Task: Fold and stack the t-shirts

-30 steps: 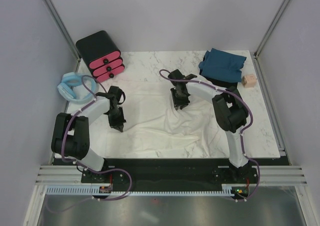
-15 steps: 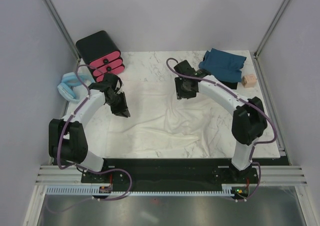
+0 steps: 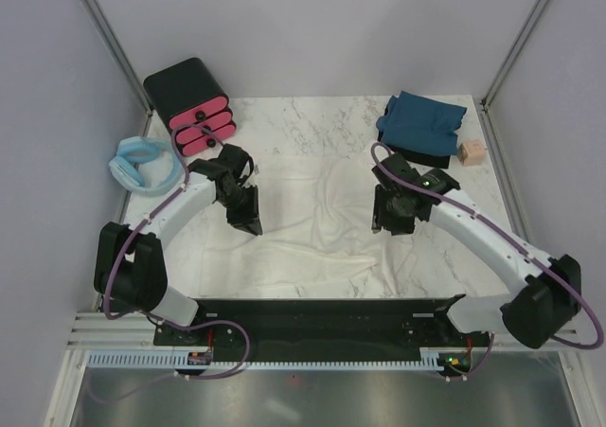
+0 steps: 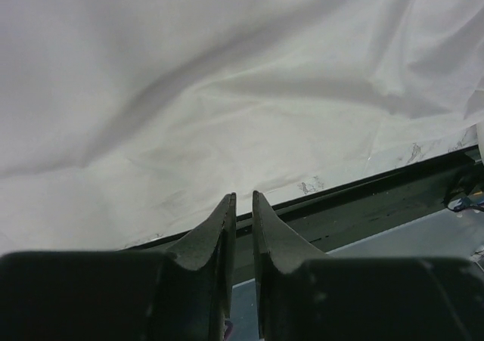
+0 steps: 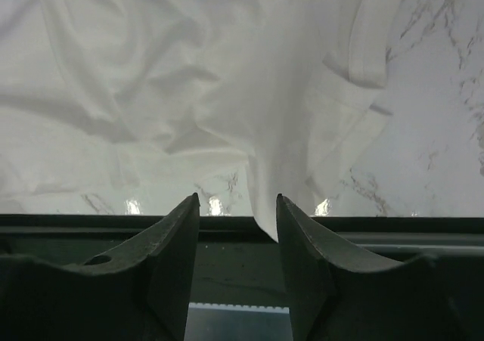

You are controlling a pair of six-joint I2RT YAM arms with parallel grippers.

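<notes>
White shirt (image 3: pixel 312 223) is lying spread out and pretty rumpled on the marble table (image 3: pixel 303 124), reaching under both grippers and filling the stretch between them.

Going from the left: a pale blue ring (image 3: pixel 142 162) is sitting well off to the left of the left gripper (image 3: pixel 248 221). A black box (image 3: pixel 194 105) with pink drawers is sitting beyond that gripper, near the far-left corner.

The left gripper is hanging over the left part of the shirt, tips pointing down. In its wrist view the fingers (image 4: pixel 219 235) are standing just a sliver apart with nothing between them, so it's released and not pinching any cloth. White cloth is filling everything ahead of the tips.

The right gripper (image 3: pixel 388 221) is hanging over the shirt's right side. Its fingers (image 5: pixel 178 235) are about half open and empty. A sleeve is lying ahead of them and a bit to the right, and a corner of cloth is showing in the gap; I can't tell if it's touching.

The teal shirt (image 3: pixel 423 124) is sitting bunched up beyond and to the right of the right gripper, well apart from it. A small wooden block (image 3: pixel 471 151) is sitting just beside that shirt on its right.
</notes>
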